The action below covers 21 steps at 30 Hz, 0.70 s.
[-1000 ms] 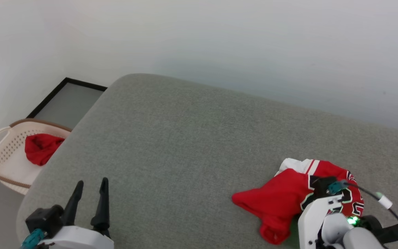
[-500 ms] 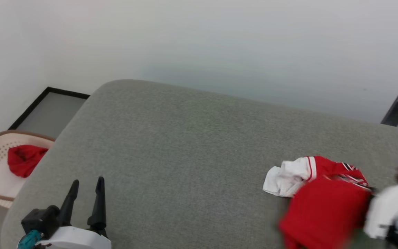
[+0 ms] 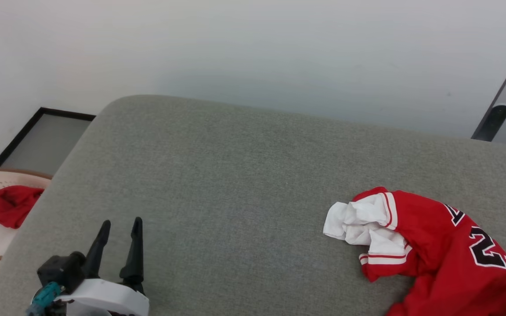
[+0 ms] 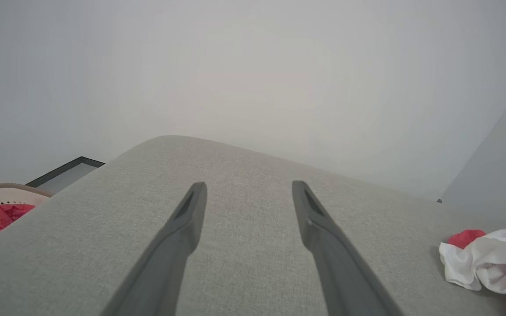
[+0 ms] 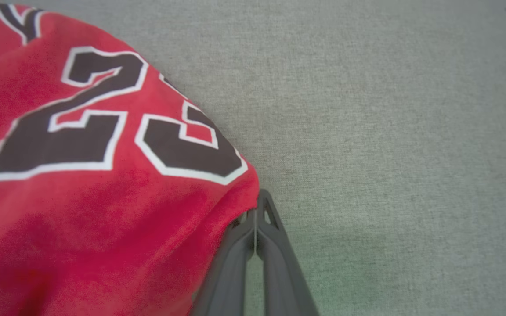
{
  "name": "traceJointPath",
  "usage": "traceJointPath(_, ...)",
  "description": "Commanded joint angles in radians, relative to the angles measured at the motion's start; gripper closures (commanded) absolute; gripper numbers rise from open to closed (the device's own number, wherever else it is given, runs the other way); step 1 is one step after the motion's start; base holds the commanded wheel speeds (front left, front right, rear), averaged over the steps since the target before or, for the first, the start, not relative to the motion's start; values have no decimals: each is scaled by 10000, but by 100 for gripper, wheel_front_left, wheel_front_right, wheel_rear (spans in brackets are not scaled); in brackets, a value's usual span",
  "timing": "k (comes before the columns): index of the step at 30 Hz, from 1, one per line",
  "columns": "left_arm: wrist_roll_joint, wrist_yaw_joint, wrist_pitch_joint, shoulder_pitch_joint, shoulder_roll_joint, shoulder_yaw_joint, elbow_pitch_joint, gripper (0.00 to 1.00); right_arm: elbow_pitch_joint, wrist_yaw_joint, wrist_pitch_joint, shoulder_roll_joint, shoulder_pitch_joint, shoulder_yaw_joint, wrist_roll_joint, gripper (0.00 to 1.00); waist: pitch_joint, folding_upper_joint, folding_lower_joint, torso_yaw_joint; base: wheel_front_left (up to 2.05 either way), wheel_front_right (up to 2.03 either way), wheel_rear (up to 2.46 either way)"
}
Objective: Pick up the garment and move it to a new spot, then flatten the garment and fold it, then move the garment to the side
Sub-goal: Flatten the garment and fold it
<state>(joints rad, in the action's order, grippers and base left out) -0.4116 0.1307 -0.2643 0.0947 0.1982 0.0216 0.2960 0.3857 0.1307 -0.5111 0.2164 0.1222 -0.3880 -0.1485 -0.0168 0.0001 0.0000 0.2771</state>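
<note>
Left gripper lower left, jaws wide, empty. Garment lower right of head frame on grey cushion, crumpled; long axis diagonal, white sleeve upper-left, "23" end toward bottom-right corner. Right gripper pinched shut on its red edge. Looks mid-relocation; flatten, fold, side-move pending.
</note>
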Motion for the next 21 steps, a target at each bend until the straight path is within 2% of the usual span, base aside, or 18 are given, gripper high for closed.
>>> traceJointPath(1,-29,0,1,75,48,26,26,0,148,1,112,-35,227,-148,107,100,21,-1,0,-50,0,0,0)
traceJointPath(5,-91,0,1,144,141,184,90,0,801,-1,432,-129,551,-274,533,100,33,-1,0,-212,0,0,0)
traceJointPath(6,-126,0,1,161,150,205,87,0,894,-1,567,-126,624,-206,611,67,27,-1,0,-268,0,0,0)
traceJointPath(7,-127,0,1,162,180,247,86,0,980,-1,689,-125,700,-105,640,21,20,-1,0,-336,0,0,0)
traceJointPath(8,-124,0,0,169,205,264,78,0,1033,-1,826,-137,766,-21,617,0,17,-1,0,-404,0,0,0)
traceJointPath(13,-165,0,2,154,333,325,42,0,946,-1,1520,-94,906,653,360,0,-49,-1,0,-809,0,0,0)
traceJointPath(21,-234,0,2,243,570,642,-114,0,-278,-1,3325,85,243,1650,427,0,-96,-1,0,-1559,0,0,0)
